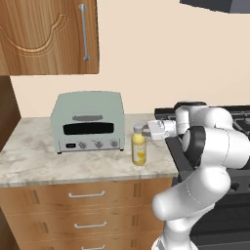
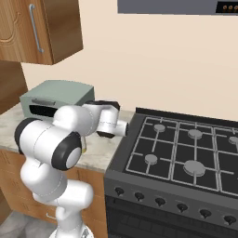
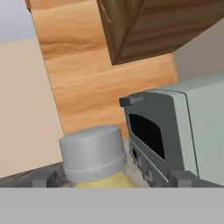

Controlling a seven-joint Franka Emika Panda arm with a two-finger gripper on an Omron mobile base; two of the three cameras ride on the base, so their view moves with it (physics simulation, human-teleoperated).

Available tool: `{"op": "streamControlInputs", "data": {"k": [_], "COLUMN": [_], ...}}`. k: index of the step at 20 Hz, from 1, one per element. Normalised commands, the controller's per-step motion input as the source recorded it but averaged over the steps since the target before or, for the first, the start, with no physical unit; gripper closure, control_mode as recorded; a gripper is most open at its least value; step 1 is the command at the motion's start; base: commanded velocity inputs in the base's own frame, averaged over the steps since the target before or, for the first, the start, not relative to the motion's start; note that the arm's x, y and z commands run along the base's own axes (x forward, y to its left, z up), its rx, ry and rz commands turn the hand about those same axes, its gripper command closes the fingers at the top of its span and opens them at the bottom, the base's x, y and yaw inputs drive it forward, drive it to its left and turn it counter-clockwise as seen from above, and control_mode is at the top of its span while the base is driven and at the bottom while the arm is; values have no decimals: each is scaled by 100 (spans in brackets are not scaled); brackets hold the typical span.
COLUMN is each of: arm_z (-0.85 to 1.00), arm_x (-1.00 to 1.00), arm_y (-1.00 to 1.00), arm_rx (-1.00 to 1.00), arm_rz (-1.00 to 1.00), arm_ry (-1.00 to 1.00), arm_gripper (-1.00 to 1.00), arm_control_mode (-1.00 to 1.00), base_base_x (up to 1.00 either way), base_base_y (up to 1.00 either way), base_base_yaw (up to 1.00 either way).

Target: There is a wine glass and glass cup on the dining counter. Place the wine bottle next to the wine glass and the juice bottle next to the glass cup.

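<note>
On marbled worktop [image 1: 58, 161] beside toaster oven [image 1: 89, 122], juice bottle's [image 1: 139, 149] cap sits between the spread jaws.

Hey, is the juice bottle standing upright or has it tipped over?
Upright. The juice bottle stands on its base on the marbled worktop, cap on top, beside the toaster oven.

Marbled worktop [image 1: 34, 163] beside the stove

A grey-green toaster oven [image 1: 88, 122] sits toward the back wall; the juice bottle [image 1: 139, 146] stands upright near the worktop's right end, just beside the oven's right front corner.
</note>
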Motion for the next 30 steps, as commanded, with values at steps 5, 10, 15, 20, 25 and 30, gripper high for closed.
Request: {"op": "streamControlInputs", "data": {"k": [5,10,15,20,25,30], "arm_z": [0,-4,-9,-9,0,-2], "arm_x": [2,7,9,0,0,-6], "arm_y": [8,8,0,5,10,18], "arm_rx": [0,0,-1,-7,-2,0], "arm_rz": [0,0,0,0,0,0], "arm_ry": [0,0,0,0,0,0], "arm_gripper": [-100,-100,-100,-100,-100,-100], "arm_control_mode": [-100,-100,-100,-100,-100,-100], "base_base_x": [0,0,0,0,0,0], "base_base_y": [0,0,0,0,0,0], "base_base_yaw": [0,0,0,0,0,0]}}
